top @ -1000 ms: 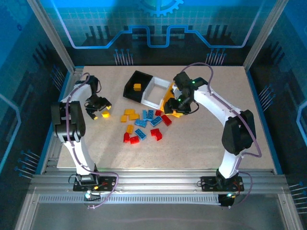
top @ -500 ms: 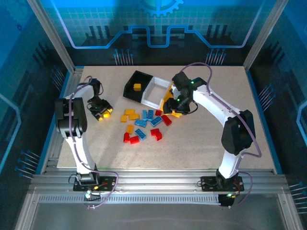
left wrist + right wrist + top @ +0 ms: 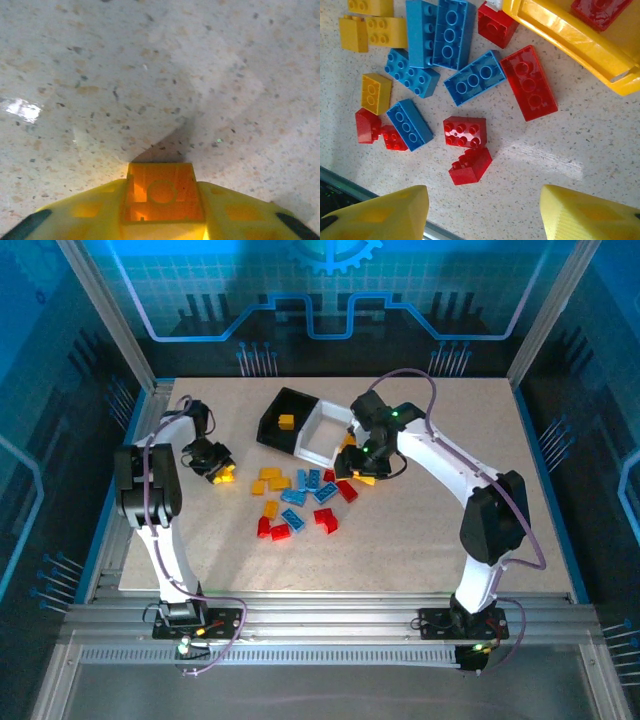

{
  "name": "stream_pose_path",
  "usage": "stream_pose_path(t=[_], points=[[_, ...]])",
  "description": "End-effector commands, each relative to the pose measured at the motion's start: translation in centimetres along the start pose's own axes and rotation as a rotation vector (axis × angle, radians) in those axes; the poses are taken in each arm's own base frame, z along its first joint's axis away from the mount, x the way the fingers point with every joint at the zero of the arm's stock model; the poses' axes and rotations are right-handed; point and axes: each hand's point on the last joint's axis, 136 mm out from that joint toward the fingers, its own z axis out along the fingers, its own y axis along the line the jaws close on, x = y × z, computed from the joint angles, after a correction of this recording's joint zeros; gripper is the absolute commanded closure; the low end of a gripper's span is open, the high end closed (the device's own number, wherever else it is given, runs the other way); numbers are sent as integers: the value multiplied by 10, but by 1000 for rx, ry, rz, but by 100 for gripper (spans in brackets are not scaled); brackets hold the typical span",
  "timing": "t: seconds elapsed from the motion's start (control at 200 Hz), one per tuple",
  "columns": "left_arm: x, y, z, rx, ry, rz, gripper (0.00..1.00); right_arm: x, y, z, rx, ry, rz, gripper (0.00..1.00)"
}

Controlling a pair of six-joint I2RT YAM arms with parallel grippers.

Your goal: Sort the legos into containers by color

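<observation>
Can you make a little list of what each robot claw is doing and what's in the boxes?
Left jaws: shut on a yellow brick
Right jaws: open wide above the loose bricks
Black bin: a second yellow brick inside
Yellow bin: a red brick inside
Table: loose bricks are red, blue and yellow

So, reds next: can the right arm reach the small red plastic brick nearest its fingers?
Probably yes: the open fingers face that small red plastic brick, nothing covers it, but another red brick lies alongside.
</observation>
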Motion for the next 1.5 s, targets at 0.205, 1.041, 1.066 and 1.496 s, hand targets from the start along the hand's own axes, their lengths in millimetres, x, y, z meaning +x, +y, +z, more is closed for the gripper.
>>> stream_pose_path(t=[0.205,1.041,1.066,1.496], points=[[-3,-73,-58,231,-39,86,63,2,-1,-9,36,-22,6,38],[-9,-274,-29,567,-10,194,49,0,-17,-24,64,-40,36,38],[-8,-273,-31,566,-15,203,46,1,-17,-24,62,-39,35,38],[39,-212,-111,406,-126,409,33,11,2,-19,58,-29,-12,38]])
